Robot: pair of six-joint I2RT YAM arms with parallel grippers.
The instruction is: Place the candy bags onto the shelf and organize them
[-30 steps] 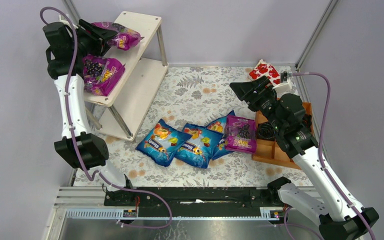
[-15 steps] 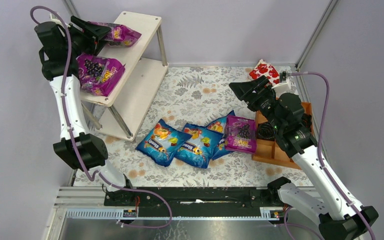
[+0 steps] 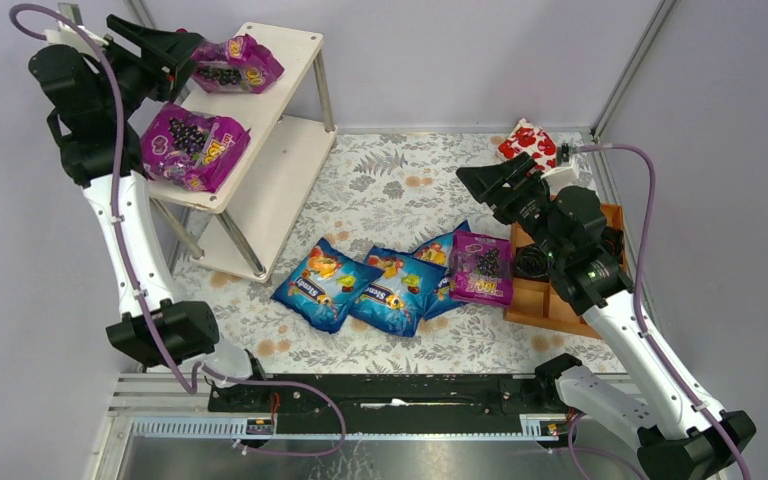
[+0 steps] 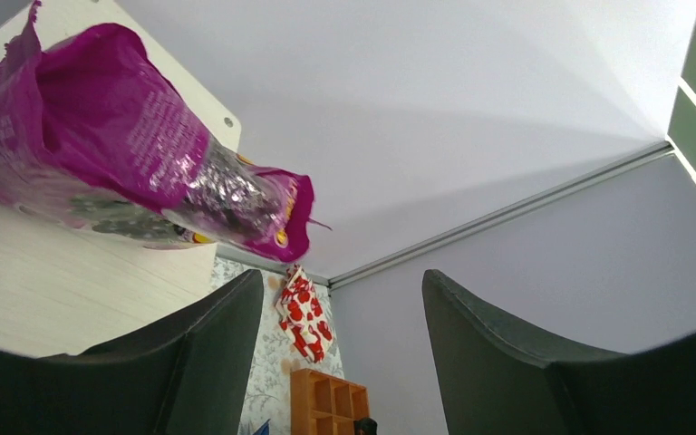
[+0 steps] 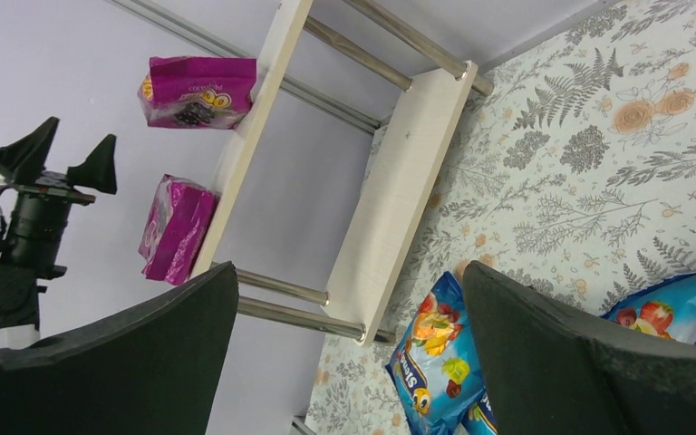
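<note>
The shelf (image 3: 290, 150) stands at the back left. Two purple candy bags lie on its top board, one at the far end (image 3: 235, 65) and one nearer (image 3: 195, 145). My left gripper (image 3: 165, 45) is open and empty, just left of the far purple bag (image 4: 136, 172). Three blue candy bags (image 3: 360, 285) and a third purple bag (image 3: 480, 268) lie on the floral cloth. My right gripper (image 3: 485, 180) is open and empty, hovering above the cloth behind them. The right wrist view shows the shelf (image 5: 399, 181) and a blue bag (image 5: 439, 353).
A brown compartment tray (image 3: 550, 290) sits at the right under my right arm. A red-and-white patterned package (image 3: 530, 145) lies at the back right. Walls close in the left, back and right sides.
My left gripper has let go of the far purple bag, which now lies on the top board, and has drawn back up and to the left. The right arm has hardly moved.
</note>
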